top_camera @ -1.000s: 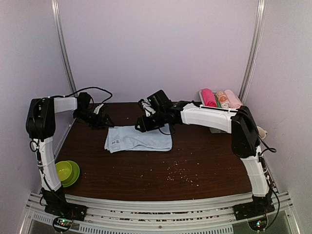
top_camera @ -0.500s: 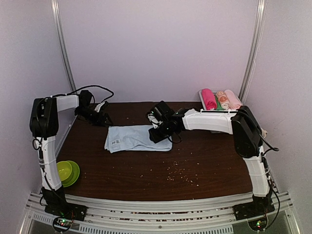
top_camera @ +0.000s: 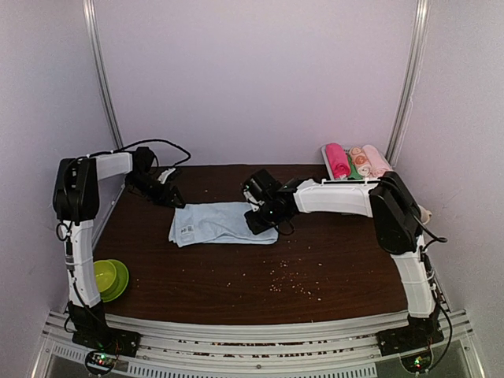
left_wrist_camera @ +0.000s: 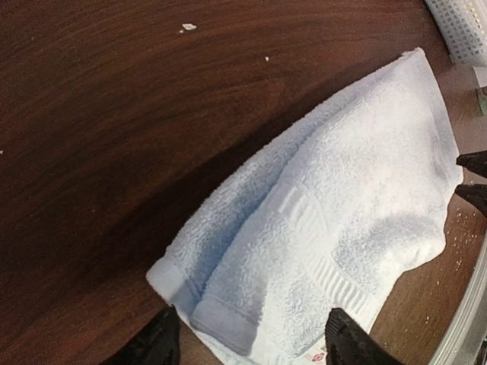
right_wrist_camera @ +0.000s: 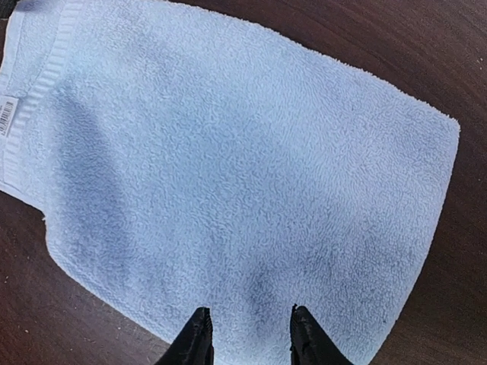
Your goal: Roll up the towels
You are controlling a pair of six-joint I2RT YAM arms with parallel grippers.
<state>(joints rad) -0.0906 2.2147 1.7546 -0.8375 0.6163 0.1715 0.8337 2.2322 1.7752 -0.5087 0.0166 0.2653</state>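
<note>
Nearest, beside the left arm's base, a green bowl (top_camera: 108, 277) sits at the edge of the tabletop (top_camera: 197, 276), and small pale crumbs (top_camera: 287, 281) lie scattered on the dark wood further to the right. Behind them, about the middle, the light blue towel (top_camera: 223, 223) lies flat and folded, with its white tag (top_camera: 187, 230) near the left end. The right claw (right_wrist_camera: 247, 338) is low over the towel's right end. Its fingers stand a moderate gap apart, flat cloth shows between them, and it pinches nothing that I can see. The left claw (left_wrist_camera: 251, 342) is at the towel's far left corner, with its two fingers spread wide, one on each side of the folded corner. Farthest, at the back right, a white basket (top_camera: 325, 156) holds a rolled magenta towel (top_camera: 337, 158) beside paler rolls (top_camera: 370, 160).
</note>
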